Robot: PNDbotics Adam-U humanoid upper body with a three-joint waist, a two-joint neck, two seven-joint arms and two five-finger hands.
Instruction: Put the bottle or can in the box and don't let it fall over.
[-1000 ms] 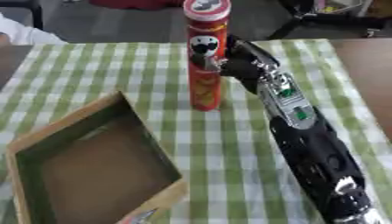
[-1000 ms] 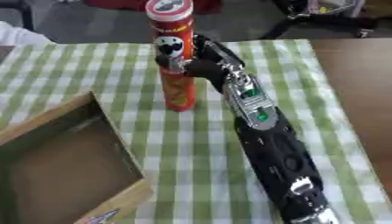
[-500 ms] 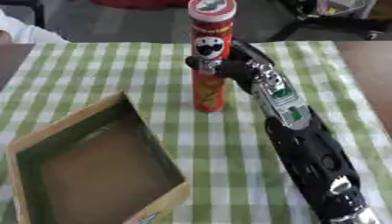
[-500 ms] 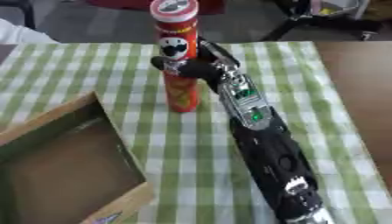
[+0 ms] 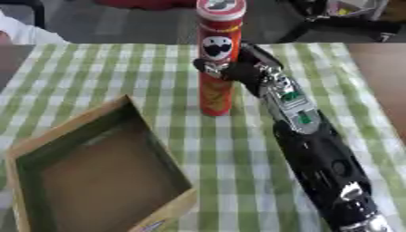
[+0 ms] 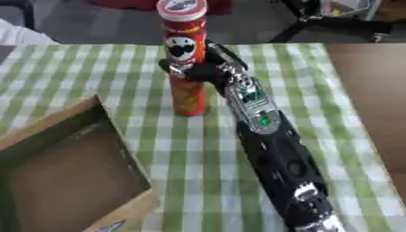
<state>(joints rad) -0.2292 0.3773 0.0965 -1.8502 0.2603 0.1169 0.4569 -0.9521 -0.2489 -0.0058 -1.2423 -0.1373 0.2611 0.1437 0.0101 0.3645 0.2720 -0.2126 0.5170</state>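
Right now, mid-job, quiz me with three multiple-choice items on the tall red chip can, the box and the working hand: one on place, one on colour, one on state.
1. Where does the tall red cylindrical chip can stand?
A. inside the box
B. on the checked cloth, beyond the box
C. on the bare brown tabletop

2. What colours is the checked tablecloth?
A. green and white
B. blue and yellow
C. plain red

3. How is the can now?
A. lying on its side
B. tilted against the box wall
C. upright, with the right hand curled round its middle

Answers: 1 B, the open cardboard box sits nearer the camera to the left and holds nothing visible; 2 A, green and white squares show all round the can; 3 C, the lid points up and the fingers wrap the can.
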